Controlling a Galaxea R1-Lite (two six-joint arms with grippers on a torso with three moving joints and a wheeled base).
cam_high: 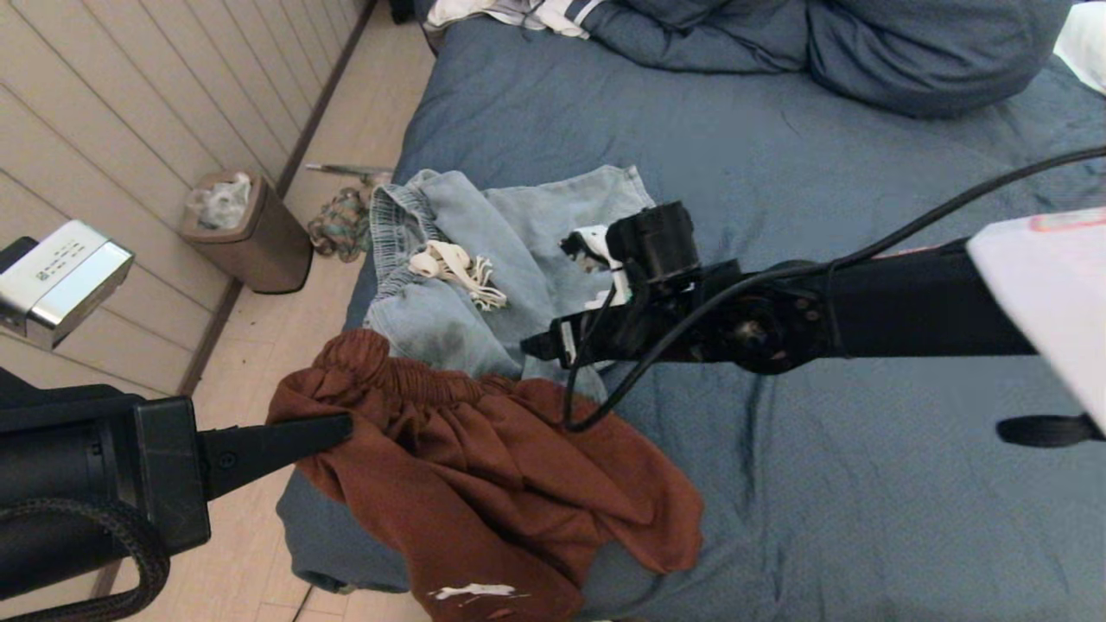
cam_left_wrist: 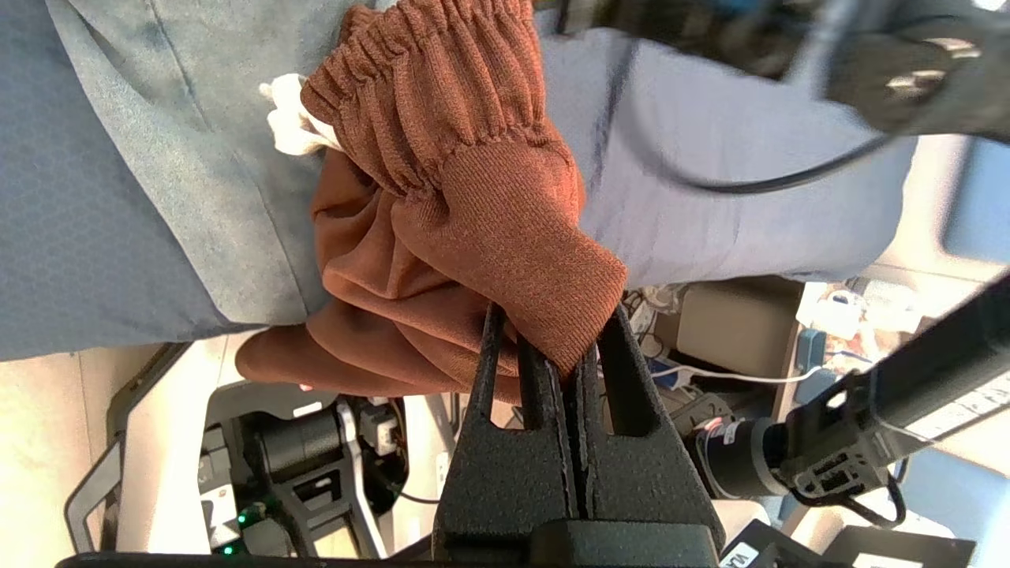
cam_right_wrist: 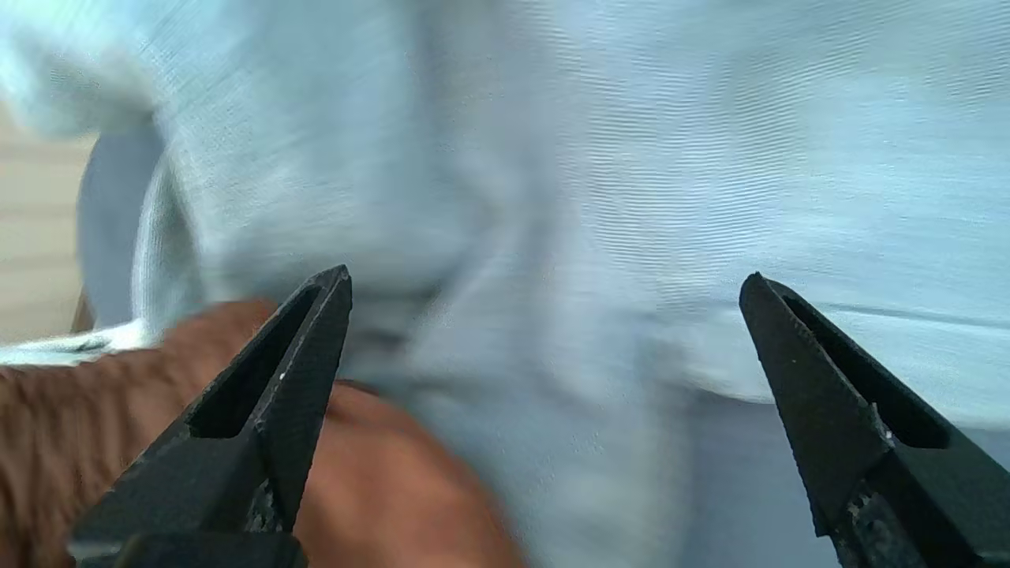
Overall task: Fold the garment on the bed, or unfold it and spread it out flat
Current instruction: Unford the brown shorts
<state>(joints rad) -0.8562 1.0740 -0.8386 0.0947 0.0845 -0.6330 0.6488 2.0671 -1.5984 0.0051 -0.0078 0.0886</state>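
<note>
While the left end effector (cam_left_wrist: 564, 347) pinches the brown garment (cam_high: 484, 484), the right end effector (cam_right_wrist: 544, 347) hovers wide open over the pale blue garment (cam_high: 484, 250).

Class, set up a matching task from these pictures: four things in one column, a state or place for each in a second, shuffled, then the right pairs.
Things:
1. left hand
2. right hand
3. pale denim shorts
4. bin

States or places:
A. on the floor by the wall
B. open above the clothes
C. shut on the rust-brown shorts' waistband
D. crumpled on the bed, white drawstring showing

Pairs: 1-C, 2-B, 3-D, 4-A
</note>
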